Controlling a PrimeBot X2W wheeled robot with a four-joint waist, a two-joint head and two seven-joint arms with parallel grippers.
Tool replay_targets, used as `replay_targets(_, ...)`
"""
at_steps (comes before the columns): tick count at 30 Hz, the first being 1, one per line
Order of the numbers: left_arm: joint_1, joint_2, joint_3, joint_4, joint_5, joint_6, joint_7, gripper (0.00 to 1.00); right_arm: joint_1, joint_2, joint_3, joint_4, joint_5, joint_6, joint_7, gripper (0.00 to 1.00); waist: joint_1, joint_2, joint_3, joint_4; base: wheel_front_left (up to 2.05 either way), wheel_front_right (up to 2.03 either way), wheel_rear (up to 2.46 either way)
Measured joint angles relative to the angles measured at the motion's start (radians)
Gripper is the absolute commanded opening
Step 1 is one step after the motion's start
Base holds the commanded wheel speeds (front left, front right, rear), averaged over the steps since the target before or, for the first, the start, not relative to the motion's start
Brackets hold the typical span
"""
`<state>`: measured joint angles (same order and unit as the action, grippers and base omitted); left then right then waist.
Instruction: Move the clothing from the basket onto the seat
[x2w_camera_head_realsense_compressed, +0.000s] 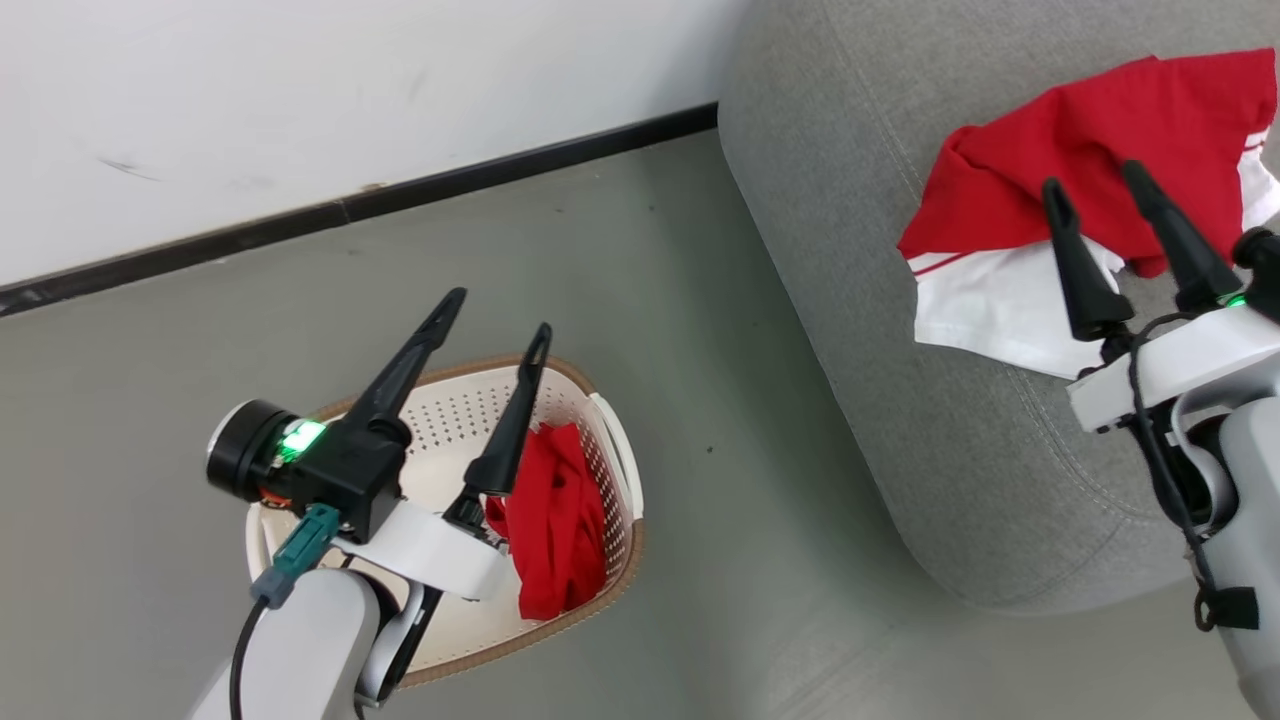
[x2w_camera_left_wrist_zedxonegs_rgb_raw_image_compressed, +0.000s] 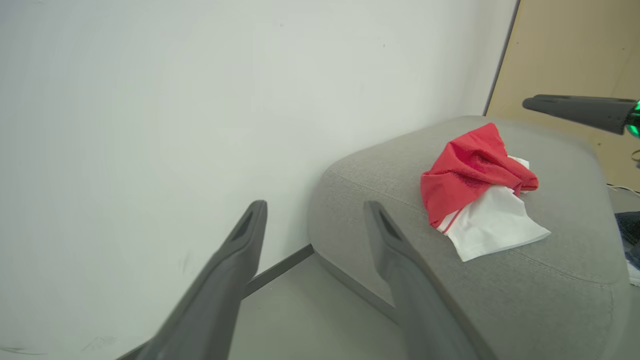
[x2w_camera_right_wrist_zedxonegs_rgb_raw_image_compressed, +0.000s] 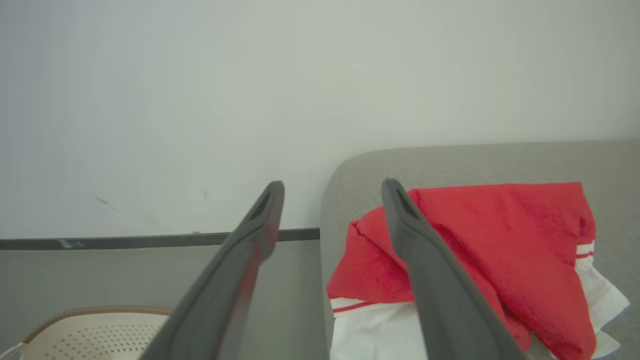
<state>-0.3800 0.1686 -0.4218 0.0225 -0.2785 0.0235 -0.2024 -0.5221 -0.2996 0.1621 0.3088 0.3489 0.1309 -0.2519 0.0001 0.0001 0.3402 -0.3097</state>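
Notably, both pairs of fingers stand wide apart, holding nothing. Left gripper (x2w_camera_head_realsense_compressed: 500, 310) hangs over the basket (x2w_camera_head_realsense_compressed: 450, 410), which sits on the grey floor (x2w_camera_head_realsense_compressed: 700, 330). A red garment (x2w_camera_head_realsense_compressed: 555, 520) lies inside, against the wall nearest the seat (x2w_camera_head_realsense_compressed: 850, 250). Right gripper (x2w_camera_head_realsense_compressed: 1092, 177) hangs above a second garment (x2w_camera_head_realsense_compressed: 1150, 110), red with a white panel, crumpled near the seat's edge facing the basket.

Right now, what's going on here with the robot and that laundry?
The robot is moving clothes from a grey seat to a basket. One red and white garment lies on the seat, the open right gripper above it holding nothing. A second red garment lies in the basket on the floor, with the open left gripper over it, empty. Half done.
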Motion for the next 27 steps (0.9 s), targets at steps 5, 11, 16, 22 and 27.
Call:
replay_targets(5,0.041,0.003,0.04,0.008,-0.013,0.03,-0.016,1.0,-0.002,0.015,0.052,-0.008,0.0,0.0,0.0,1.0,0.0,0.0,-0.035,0.032,0.0,0.0,0.0)
replay_targets(11,0.098,0.005,0.082,0.019,-0.038,0.064,-0.029,1.0,-0.016,0.018,0.109,-0.008,-0.018,0.0,0.0,1.0,0.0,0.0,-0.076,0.079,0.0,0.0,0.0)
replay_targets(16,0.14,0.005,0.11,0.026,-0.049,0.085,-0.032,1.0,-0.014,0.035,0.125,-0.005,-0.029,0.0,0.0,1.0,0.0,0.0,-0.11,0.12,0.0,0.0,0.0)
replay_targets(22,0.193,0.002,0.148,0.037,-0.067,0.103,-0.04,1.0,0.027,0.065,0.104,0.001,-0.034,0.0,0.0,1.0,0.0,0.0,-0.152,0.167,0.0,0.0,0.0)
replay_targets(27,0.233,0.0,0.179,0.047,-0.092,0.112,-0.041,1.0,0.091,0.085,0.085,0.005,-0.059,0.0,0.0,1.0,0.0,0.0,-0.189,0.203,0.0,0.0,0.0)
